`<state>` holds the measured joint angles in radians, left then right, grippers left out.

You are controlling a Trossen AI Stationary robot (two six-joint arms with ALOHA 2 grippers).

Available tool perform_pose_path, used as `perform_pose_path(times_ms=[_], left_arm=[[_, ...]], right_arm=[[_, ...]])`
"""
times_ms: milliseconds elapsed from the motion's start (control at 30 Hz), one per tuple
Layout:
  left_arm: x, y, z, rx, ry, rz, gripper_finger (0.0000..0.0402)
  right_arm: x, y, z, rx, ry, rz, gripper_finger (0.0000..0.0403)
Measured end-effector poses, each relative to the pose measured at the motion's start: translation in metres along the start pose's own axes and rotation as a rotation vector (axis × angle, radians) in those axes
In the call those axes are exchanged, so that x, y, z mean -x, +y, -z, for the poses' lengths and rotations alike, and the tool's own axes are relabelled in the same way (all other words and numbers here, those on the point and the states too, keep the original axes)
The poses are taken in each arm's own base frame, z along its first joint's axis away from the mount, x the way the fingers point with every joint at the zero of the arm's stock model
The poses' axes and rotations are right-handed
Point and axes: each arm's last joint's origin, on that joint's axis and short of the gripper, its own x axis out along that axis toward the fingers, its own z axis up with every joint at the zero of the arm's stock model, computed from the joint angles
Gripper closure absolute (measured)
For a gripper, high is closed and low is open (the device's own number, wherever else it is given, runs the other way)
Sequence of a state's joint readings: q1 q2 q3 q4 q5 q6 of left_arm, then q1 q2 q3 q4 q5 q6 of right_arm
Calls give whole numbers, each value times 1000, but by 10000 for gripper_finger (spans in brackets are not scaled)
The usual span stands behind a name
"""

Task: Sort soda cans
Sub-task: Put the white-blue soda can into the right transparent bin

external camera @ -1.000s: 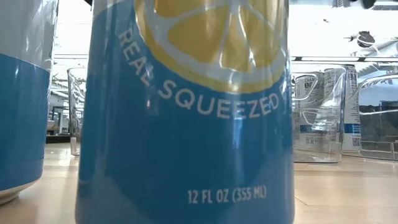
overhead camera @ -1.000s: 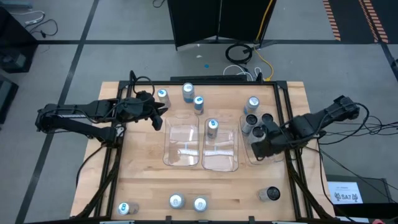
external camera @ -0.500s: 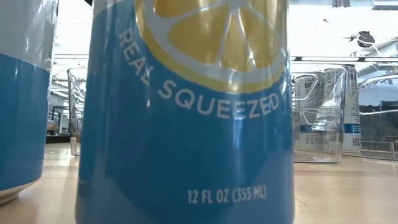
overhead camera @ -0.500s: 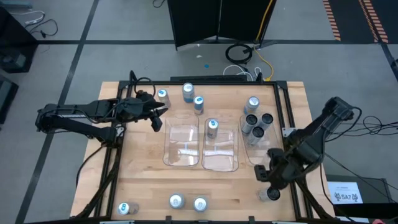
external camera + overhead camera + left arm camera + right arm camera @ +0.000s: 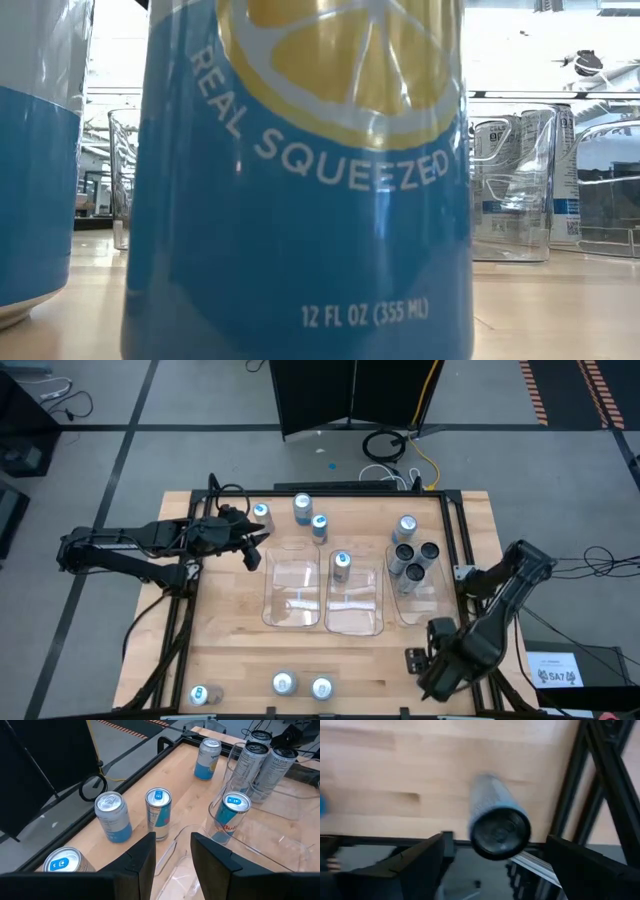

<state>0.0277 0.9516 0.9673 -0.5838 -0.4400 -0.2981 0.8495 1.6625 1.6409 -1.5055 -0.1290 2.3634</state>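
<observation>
The right gripper [image 5: 432, 668] is hanging over a lone dark can [image 5: 496, 817], which is standing on the table [image 5: 230, 650] on the near side of the right tray [image 5: 432, 596], toward the front edge and just beside the black frame rail [image 5: 570, 805]. Its fingers [image 5: 417, 867] are spread wide, one on each side of the can and not touching it. The right wrist view is smeared, so how squarely the can is sitting between them is hard to tell. That is the main risk. If the gripper is coming down off-centre, one finger could be striking the rim and tipping the can, and a tipped can so close to the edge could be rolling off the table. The rail is crowding the outer finger too, so that finger could be catching on it during the descent or the closing. Three dark cans are already standing inside the right tray, so a carried can swung in low could be knocking them or the tray's wall. The left gripper [image 5: 252, 548] is waiting far to the left of the right tray, fingers [image 5: 142, 862] slightly apart and pinching nothing.
</observation>
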Motion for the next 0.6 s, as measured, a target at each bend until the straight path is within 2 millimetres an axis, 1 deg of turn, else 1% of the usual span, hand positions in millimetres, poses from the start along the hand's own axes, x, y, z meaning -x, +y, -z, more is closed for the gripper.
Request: perform_pose_path(times_ms=[67,167,367,467,600], left_arm=[[0,0,0,0,-1,-2,269],[0,0,0,0,-1,-2,269],[0,0,0,0,-1,-2,269],[0,0,0,0,-1,-2,269],[0,0,0,0,-1,-1,269]], right_arm=[[-6,0,5,10,-2,21,64],[-8,1,10,23,11,1,64],[-21,1,9,37,-26,-14,64],[-32,3,10,42,-6,-12,64],[-38,1,10,45,14,2,64]])
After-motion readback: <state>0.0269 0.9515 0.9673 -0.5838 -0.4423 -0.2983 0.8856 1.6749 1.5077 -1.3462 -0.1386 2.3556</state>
